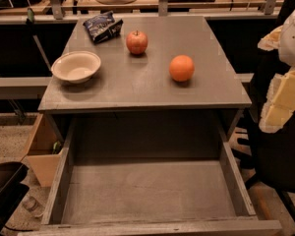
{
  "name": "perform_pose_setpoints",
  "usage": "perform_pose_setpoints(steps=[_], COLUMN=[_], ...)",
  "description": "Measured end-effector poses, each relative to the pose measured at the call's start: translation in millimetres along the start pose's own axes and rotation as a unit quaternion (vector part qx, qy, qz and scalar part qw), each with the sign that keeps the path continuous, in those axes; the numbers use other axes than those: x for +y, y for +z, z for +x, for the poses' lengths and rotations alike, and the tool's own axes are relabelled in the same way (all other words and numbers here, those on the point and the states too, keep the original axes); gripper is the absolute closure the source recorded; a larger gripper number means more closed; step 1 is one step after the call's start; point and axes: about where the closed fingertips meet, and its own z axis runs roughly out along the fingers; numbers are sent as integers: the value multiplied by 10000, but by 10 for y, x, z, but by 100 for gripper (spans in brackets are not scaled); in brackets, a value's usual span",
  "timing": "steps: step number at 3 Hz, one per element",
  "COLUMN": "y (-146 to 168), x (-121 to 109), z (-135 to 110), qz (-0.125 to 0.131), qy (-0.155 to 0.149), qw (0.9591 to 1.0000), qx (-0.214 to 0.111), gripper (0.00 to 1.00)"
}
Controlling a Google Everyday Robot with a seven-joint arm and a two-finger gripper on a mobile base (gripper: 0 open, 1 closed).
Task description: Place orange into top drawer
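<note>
The orange (181,68) is smooth, round and bright. It sits on the grey table top (137,82), right of centre. The top drawer (147,191) is pulled out wide open below the table's front edge, and its flat grey bottom is bare. My gripper (279,104) hangs at the right edge of the view, beside the table's right side. It is to the right of the orange and a little nearer than it, apart from it and holding nothing that I can see.
A reddish apple with a stem (136,42) stands behind and left of the orange. A white bowl (76,67) sits at the table's left edge. A dark chip bag (102,26) lies at the back left. A wooden box (42,154) stands on the floor to the left.
</note>
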Motion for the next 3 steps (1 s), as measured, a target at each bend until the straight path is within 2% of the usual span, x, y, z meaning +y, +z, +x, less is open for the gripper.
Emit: perform_pose_setpoints(steps=[1,2,3], y=[5,56,118], x=[-18,-220,-597], z=[-5,-59,-146], qz=[18,195,368], qy=[18,223,499], qw=[10000,9977,9882], qx=[-51,-607,-1399], gripper=[0,0,0])
